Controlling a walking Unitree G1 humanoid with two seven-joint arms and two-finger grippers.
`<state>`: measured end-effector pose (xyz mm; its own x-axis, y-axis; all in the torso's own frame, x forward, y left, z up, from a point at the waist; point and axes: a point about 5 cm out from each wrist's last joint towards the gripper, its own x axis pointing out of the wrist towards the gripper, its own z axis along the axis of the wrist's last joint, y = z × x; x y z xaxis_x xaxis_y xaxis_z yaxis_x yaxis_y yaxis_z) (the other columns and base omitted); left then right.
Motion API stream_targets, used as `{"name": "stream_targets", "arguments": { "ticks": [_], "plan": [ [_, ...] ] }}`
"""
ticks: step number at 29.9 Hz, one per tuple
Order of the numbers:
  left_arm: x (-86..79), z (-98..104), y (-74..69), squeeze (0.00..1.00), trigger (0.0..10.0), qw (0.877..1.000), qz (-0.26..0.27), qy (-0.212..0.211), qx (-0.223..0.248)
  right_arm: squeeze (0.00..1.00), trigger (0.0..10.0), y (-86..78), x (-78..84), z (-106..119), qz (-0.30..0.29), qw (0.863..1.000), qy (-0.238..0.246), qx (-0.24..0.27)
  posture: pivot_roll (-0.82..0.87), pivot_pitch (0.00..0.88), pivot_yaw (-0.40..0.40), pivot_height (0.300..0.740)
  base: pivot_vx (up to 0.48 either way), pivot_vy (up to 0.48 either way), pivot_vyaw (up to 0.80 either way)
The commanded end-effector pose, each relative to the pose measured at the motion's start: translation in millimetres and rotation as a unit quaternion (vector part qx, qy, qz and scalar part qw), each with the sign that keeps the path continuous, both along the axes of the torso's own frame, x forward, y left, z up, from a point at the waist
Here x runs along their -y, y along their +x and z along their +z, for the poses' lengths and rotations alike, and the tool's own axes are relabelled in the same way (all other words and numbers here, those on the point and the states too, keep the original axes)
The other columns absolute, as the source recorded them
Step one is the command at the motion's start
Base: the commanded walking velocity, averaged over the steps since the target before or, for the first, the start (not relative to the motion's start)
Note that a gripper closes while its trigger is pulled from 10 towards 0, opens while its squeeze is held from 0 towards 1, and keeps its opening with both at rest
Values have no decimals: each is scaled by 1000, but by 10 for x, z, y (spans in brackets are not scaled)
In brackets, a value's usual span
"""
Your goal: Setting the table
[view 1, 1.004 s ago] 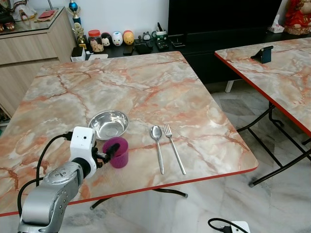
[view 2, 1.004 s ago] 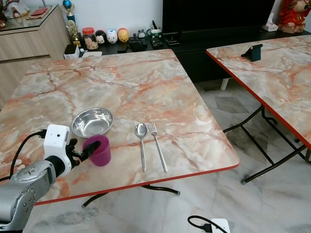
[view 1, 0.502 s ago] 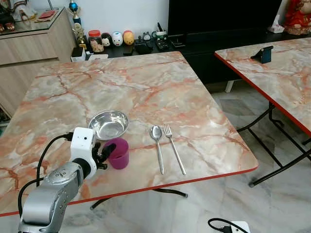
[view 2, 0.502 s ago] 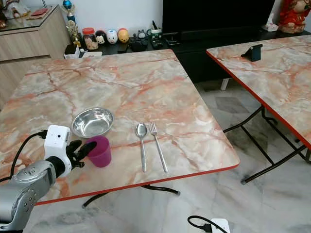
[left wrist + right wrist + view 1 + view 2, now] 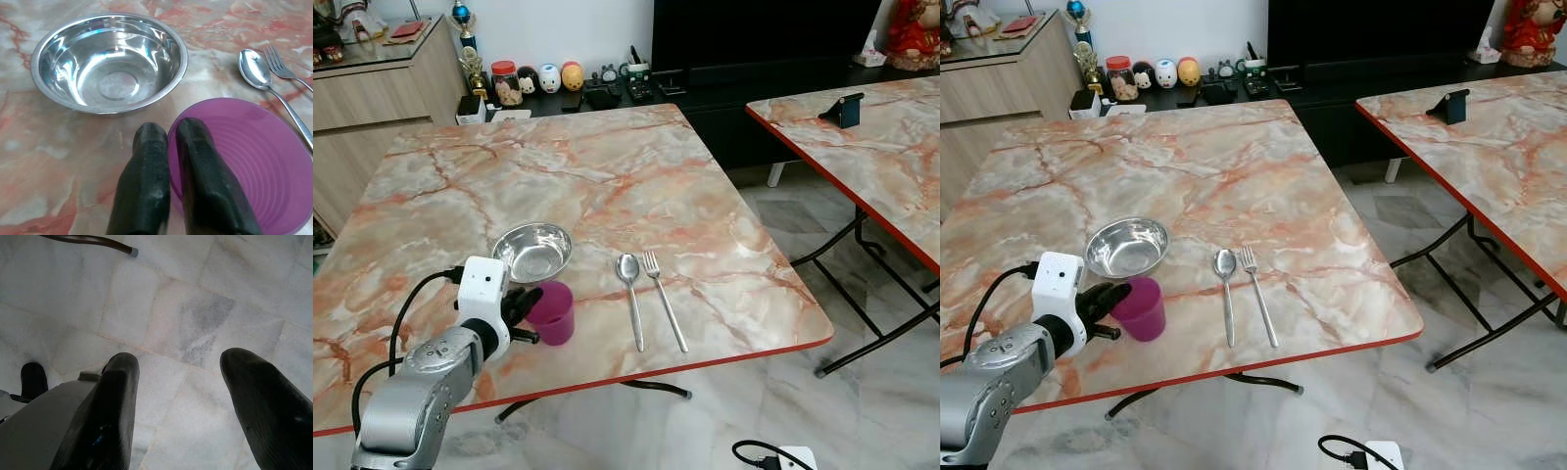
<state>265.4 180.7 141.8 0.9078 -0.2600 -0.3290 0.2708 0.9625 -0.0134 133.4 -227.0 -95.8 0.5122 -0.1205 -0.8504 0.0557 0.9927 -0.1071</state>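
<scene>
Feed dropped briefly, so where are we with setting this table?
Laid out on the marble table: round steel bowl, with metal spoon and fork side by side. In hand: the left gripper pinches the purple plastic cup wall, one finger inside. Left: releasing the cup. The right gripper hangs open over the floor.

A second marble table (image 5: 871,157) with a red edge stands well off to the right of the fingers, a small dark stand (image 5: 843,109) on it. Far beyond the fingertips, a low black cabinet (image 5: 724,93) carries a lidded jar (image 5: 506,82) and egg-shaped figurines (image 5: 560,76). Beyond and left is a wooden sideboard (image 5: 382,93).
</scene>
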Motion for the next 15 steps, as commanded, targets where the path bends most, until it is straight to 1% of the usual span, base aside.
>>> {"name": "stream_targets", "arguments": {
  "ticks": [1,6,7,9,11,15],
  "plan": [
    [-3,23,15,0,0,1000,-3,13,5,0,10000,-3,9,1,4,1000,-2,-2,20,0,19,740,0,0,0],
    [8,35,12,0,0,1000,-8,8,9,0,10000,0,9,2,4,1000,-2,-1,21,0,17,740,0,0,0],
    [-15,56,12,0,0,1000,1,0,15,0,10000,1,10,2,4,1000,-2,-1,21,0,17,740,0,0,0],
    [-54,79,12,0,0,1000,13,1,22,0,10000,4,11,4,4,1000,-2,-1,27,0,13,740,0,0,0],
    [-59,81,12,0,0,1000,14,1,22,0,10000,5,11,4,4,1000,-2,-1,27,0,13,740,0,0,0],
    [-110,146,-13,0,0,999,25,-18,42,0,10000,11,16,7,6,1000,-2,-1,33,0,10,740,0,0,0]
  ]
}}
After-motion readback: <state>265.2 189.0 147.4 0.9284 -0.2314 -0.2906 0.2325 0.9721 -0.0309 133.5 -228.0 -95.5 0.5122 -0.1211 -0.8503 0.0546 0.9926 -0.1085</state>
